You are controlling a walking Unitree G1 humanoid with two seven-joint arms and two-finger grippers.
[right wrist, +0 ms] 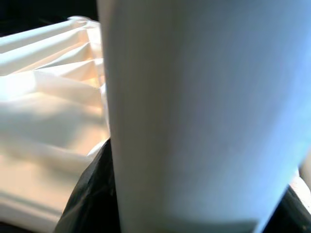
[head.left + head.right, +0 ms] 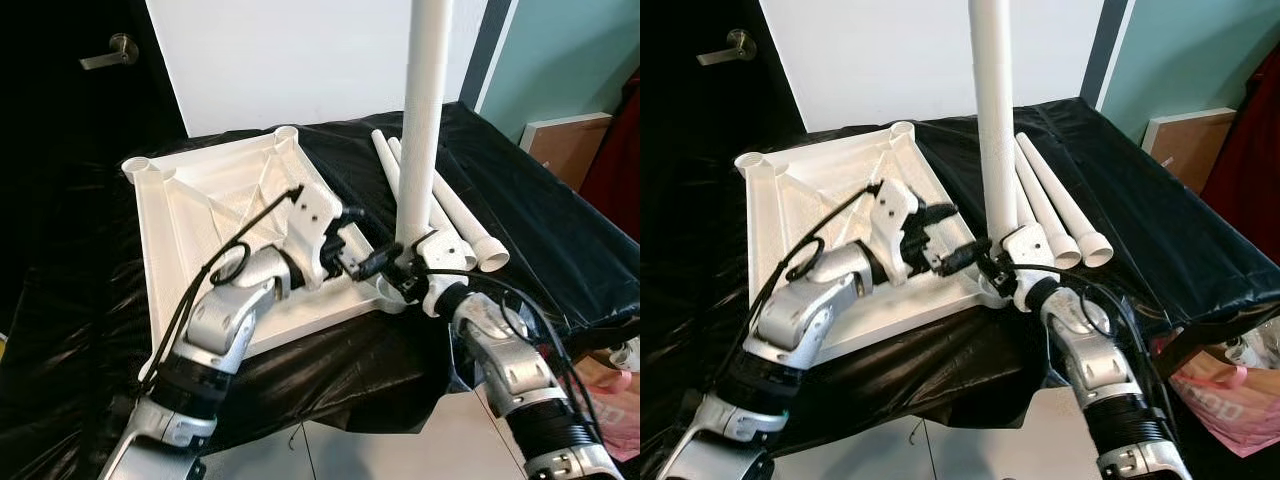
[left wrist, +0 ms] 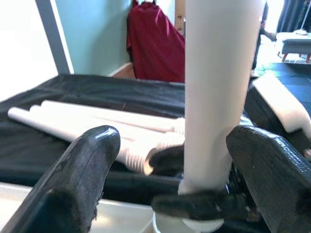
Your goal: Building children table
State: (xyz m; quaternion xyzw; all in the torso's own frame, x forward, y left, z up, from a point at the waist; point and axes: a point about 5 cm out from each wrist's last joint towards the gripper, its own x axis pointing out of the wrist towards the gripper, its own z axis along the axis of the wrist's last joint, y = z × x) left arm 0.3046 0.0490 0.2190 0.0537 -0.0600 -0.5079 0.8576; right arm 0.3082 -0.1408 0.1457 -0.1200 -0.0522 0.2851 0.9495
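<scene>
A white tabletop [image 2: 200,200] lies upside down on a table draped in black cloth. A white table leg [image 2: 425,120] is held upright beside the socket at its near right corner. My right gripper [image 2: 405,282] is shut on the base of this leg, which looms close in the right wrist view [image 1: 194,121]. My left gripper [image 2: 368,260] reaches in from the left over the tabletop and is open. Its fingers [image 3: 82,179] point at the leg [image 3: 218,87] without touching it. Three spare legs [image 2: 460,215] lie side by side on the cloth to the right.
A white panel [image 2: 300,60] leans behind the table beside a dark door with a handle [image 2: 110,50]. A wooden board [image 2: 565,145] and a red cloth stand at the right by the teal wall. A pink bag [image 2: 1230,400] sits below the table's right edge.
</scene>
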